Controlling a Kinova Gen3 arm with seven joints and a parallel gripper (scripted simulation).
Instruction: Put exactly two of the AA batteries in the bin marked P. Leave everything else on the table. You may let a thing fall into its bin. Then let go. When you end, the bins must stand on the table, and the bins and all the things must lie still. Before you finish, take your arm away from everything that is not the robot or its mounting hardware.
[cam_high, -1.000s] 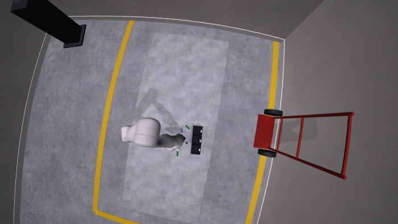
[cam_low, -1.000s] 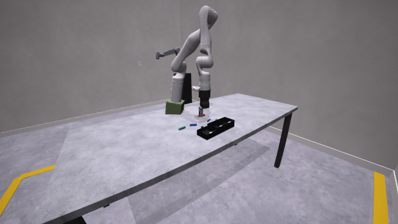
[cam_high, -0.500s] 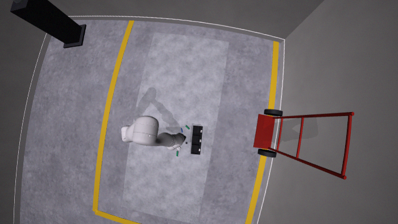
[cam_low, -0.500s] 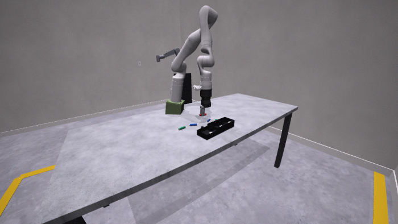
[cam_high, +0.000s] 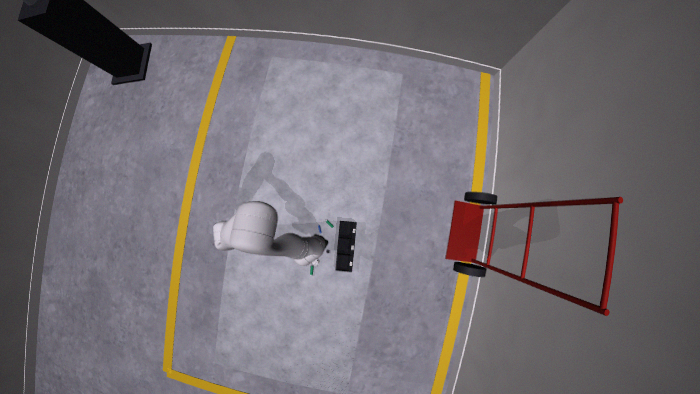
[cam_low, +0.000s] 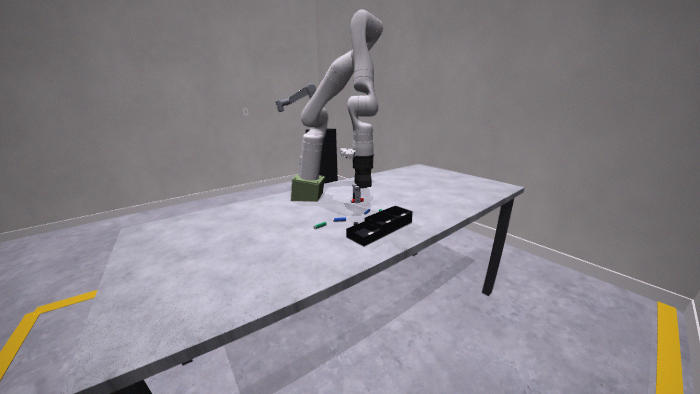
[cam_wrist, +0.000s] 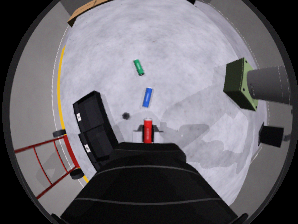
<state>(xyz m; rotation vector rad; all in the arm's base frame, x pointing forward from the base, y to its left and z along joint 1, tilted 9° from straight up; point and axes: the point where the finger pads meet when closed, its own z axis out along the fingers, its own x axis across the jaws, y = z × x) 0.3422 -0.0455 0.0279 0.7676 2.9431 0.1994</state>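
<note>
My gripper (cam_low: 356, 198) points straight down and is shut on a small red battery (cam_wrist: 148, 129), held a little above the table. It also shows in the top view (cam_high: 320, 248), just left of the bins. A black row of three bins (cam_low: 380, 225) stands to its right; it also shows in the top view (cam_high: 346, 246) and the wrist view (cam_wrist: 93, 129). The bin letters are too small to read. On the table lie a green battery (cam_low: 320, 225), a blue one (cam_low: 340, 219), another blue one (cam_low: 367, 211) and a green one (cam_low: 380, 210) by the bins.
The arm's green base block (cam_low: 307, 188) stands behind the gripper. A small dark spot (cam_wrist: 127, 116) lies on the table near the bins. A red hand truck (cam_high: 530, 245) stands on the floor beyond the table's edge.
</note>
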